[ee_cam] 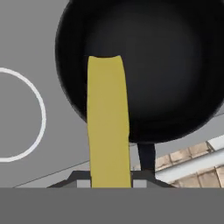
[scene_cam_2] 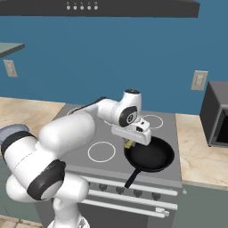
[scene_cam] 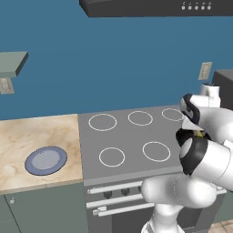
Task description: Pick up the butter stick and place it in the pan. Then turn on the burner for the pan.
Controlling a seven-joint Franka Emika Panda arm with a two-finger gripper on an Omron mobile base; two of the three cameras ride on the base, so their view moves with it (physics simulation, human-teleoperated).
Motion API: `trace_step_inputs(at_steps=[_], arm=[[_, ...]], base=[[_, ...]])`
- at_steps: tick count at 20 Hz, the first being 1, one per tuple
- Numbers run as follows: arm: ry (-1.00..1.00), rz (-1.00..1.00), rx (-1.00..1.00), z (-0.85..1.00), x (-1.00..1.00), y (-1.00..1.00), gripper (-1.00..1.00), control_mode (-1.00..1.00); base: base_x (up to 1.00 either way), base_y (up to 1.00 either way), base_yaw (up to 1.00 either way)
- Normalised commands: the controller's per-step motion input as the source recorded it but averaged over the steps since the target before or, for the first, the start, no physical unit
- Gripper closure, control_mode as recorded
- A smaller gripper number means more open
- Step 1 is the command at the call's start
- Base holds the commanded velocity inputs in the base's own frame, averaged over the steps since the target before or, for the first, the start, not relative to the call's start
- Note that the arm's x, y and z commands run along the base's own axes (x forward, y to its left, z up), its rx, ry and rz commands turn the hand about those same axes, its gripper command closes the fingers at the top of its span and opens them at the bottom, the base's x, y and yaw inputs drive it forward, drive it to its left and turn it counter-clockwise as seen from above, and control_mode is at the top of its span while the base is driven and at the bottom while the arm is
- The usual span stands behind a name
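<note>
One pincer (ee_cam: 109,181), butter stick (ee_cam: 108,131) over pan (ee_cam: 175,65)

The pan (scene_cam_2: 149,155) sits on the stove's (scene_cam_2: 84,133) front right burner, the plate (scene_cam: 45,160) on the counter (scene_cam: 27,141) left of it.

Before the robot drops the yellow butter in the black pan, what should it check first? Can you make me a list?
1. Butter stick held in the tool: ok, it sits between the tips.
2. Pan on the stove: ok, it rests on the front right burner.
3. Butter over the pan: partly ok, its far end reaches past the rim, the rest hangs over the stove top.
4. Pan free of other things: ok, the inside looks bare.
5. Pan handle out of the way: ok, it points to the stove front.
6. Height above the pan: cannot tell.
</note>
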Motion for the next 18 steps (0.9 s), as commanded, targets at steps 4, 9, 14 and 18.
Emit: trace_step_inputs(at_steps=[4, 9, 14, 18], arm=[[-0.03, 0.01, 0.01, -0.48, 0.00, -0.50, 1.00, -1.00], [0.00, 0.00, 0.02, -0.28, 0.01, -0.29, 1.00, -1.00], [0.00, 0.00, 0.00, -0.31, 0.05, -0.22, 1.00, -1.00], [0.00, 0.00, 0.00, -0.34, 0.03, -0.08, 1.00, -1.00]], base=[[0.00, 0.00, 0.00], [0.00, 0.00, 0.00], [0.00, 0.00, 0.00], [0.00, 0.00, 0.00]])
